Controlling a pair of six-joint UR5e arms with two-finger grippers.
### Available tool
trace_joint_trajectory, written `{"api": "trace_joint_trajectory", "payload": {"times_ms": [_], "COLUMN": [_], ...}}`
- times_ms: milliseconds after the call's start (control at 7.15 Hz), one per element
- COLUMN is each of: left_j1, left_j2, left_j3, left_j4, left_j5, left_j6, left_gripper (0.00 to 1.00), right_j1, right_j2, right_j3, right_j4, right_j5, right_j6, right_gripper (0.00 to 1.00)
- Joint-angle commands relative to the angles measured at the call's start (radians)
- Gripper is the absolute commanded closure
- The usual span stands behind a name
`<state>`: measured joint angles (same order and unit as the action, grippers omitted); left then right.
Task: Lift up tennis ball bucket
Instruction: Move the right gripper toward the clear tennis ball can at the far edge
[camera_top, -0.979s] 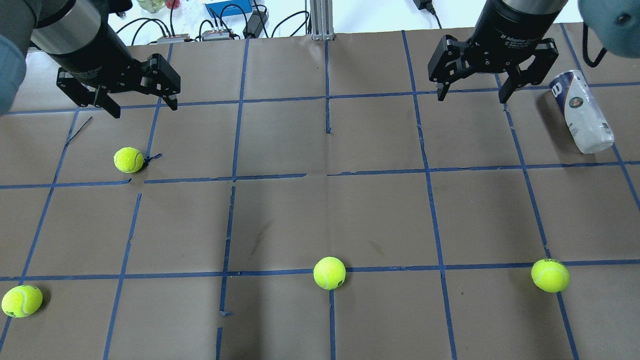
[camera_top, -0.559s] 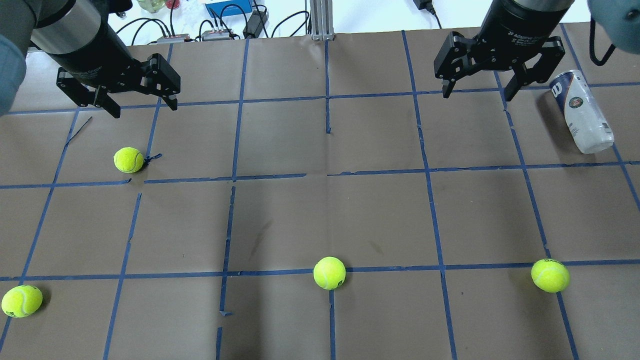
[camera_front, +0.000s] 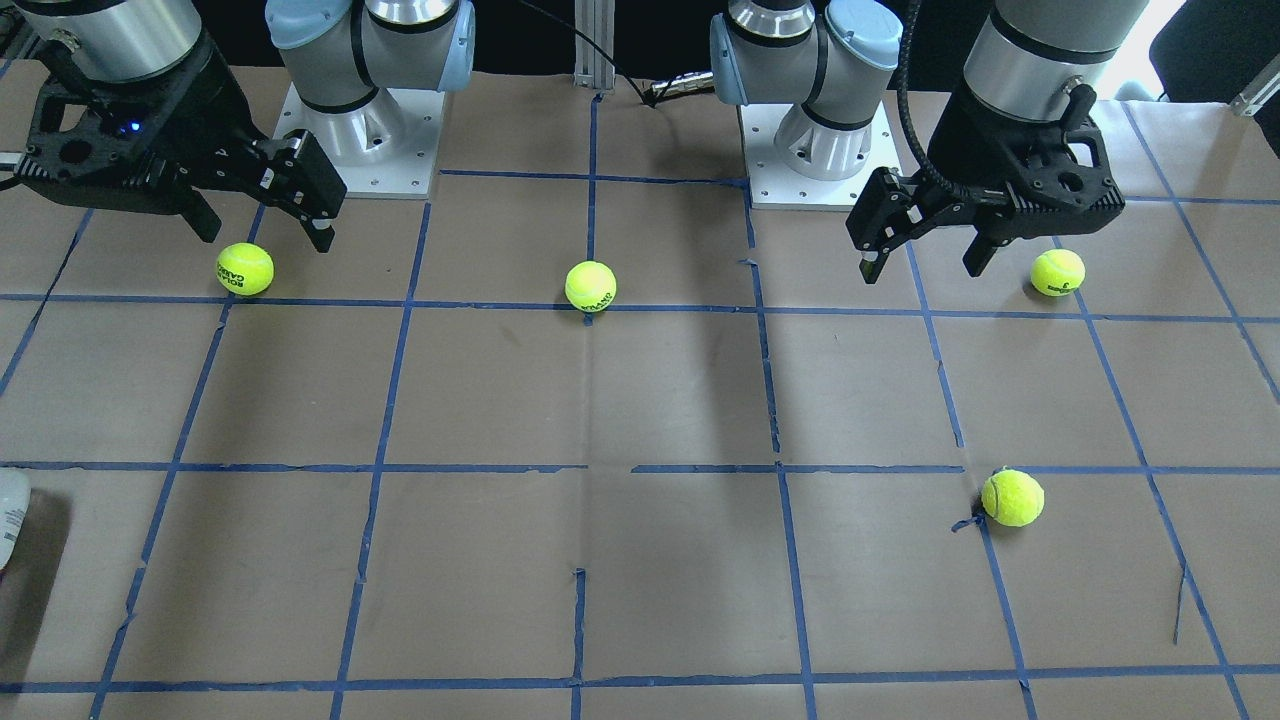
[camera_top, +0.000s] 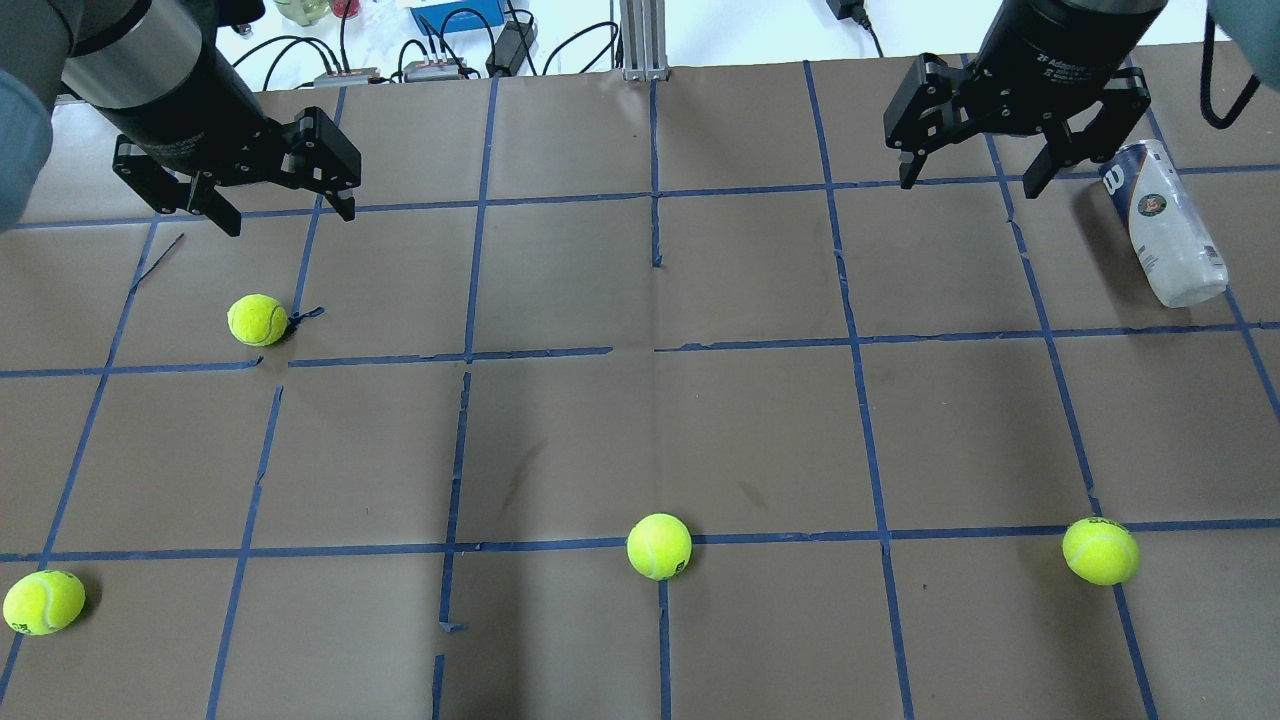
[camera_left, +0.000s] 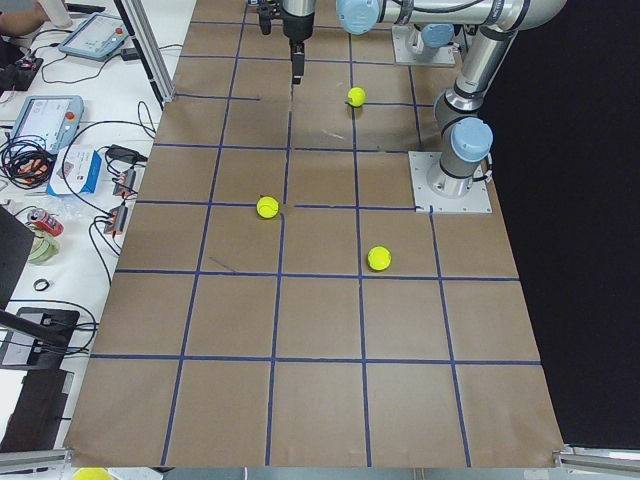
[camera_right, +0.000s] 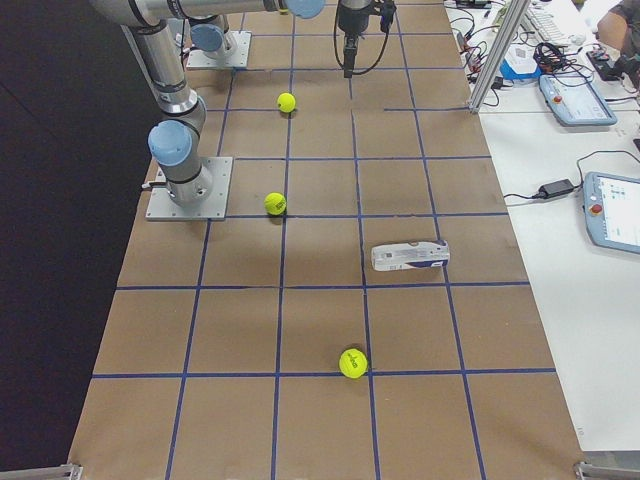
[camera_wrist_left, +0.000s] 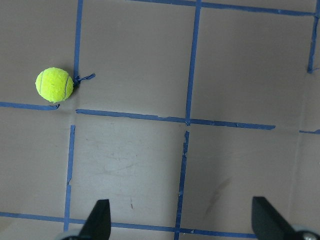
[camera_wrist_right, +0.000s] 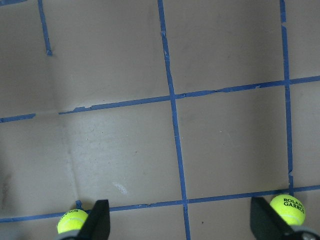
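Right gripper (camera_top: 968, 182): jaws wide apart, nothing between them, in contact with nothing. It hangs above the table (camera_top: 760, 430).

Bucket (camera_top: 1163, 223): lies on its side on the table at the robot's far right, unheld. In the overhead view its dark-blue end appears just beside the gripper's outer finger. The front view shows the two well apart.

Left gripper (camera_top: 290, 218): jaws likewise wide apart, empty, raised over the table. A ball (camera_top: 257, 320) lies on the table near it, untouched.
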<state>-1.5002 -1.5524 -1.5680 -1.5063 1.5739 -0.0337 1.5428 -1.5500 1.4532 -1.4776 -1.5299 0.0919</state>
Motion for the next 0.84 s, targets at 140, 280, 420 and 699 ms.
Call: {"api": "trace_joint_trajectory", "payload": {"times_ms": [140, 280, 420, 699], "left_j1": [0.000, 0.000, 0.000, 0.000], "left_j2": [0.000, 0.000, 0.000, 0.000], "left_j3": [0.000, 0.000, 0.000, 0.000], "left_j4": [0.000, 0.000, 0.000, 0.000], "left_j5": [0.000, 0.000, 0.000, 0.000], "left_j6": [0.000, 0.000, 0.000, 0.000], "left_gripper": [0.00, 0.00, 0.00, 0.00], "right_j1": [0.000, 0.002, 0.000, -0.003], "right_j2": [-0.002, 0.002, 0.004, 0.001], "right_j3": [-0.008, 0.001, -0.004, 0.003], "right_j4": [-0.001, 0.002, 0.000, 0.009], "right_j5": [-0.006, -0.004, -0.006, -0.007], "right_j6": [0.008, 0.006, 0.005, -0.009], "right_gripper": [0.00, 0.00, 0.00, 0.00]}}
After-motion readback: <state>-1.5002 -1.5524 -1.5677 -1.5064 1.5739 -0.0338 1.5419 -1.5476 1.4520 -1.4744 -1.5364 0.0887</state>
